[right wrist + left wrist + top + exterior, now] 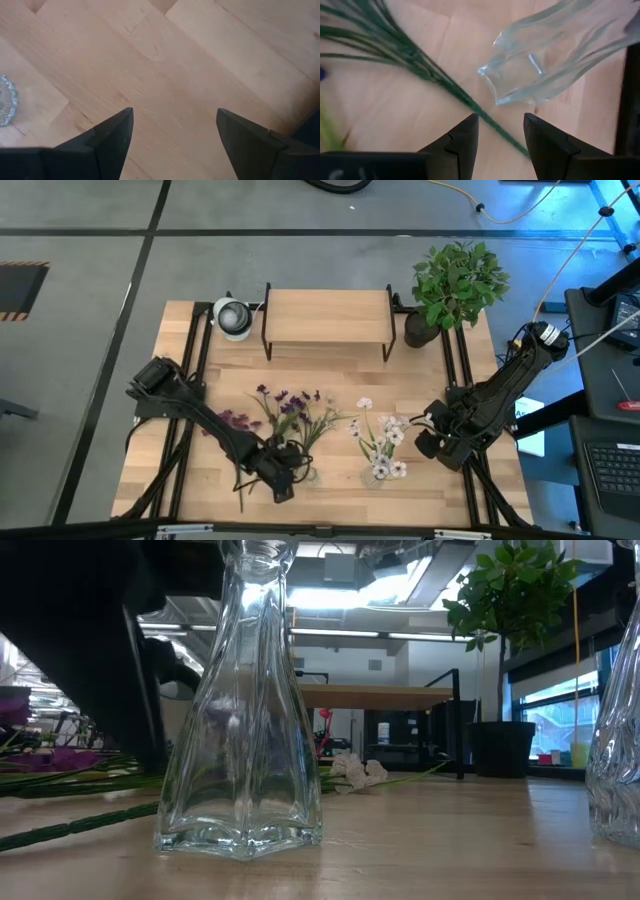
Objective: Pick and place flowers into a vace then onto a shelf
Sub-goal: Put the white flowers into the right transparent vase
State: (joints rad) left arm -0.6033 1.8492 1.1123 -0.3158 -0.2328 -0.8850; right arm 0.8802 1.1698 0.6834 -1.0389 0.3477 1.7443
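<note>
Purple flowers [285, 405] lie flat on the table, their green stems [243, 480] running toward the near edge. A white-blossomed spray [380, 442] lies to their right. One clear glass vase [240, 710] stands upright near the near edge, its base showing in the left wrist view. A second vase [615, 740] stands to the right of it. My left gripper [501, 120] is open and low over the table beside the first vase, with a finger on either side of one green stem [445, 82]. My right gripper [175, 112] is open over bare wood, right of the white spray.
The shelf [328, 318] stands at the far middle of the table, with a bushy potted plant [455, 280] to its right and a round white object [233, 316] to its left. Black rails run along both table sides. Bare wood lies between the flowers and the shelf.
</note>
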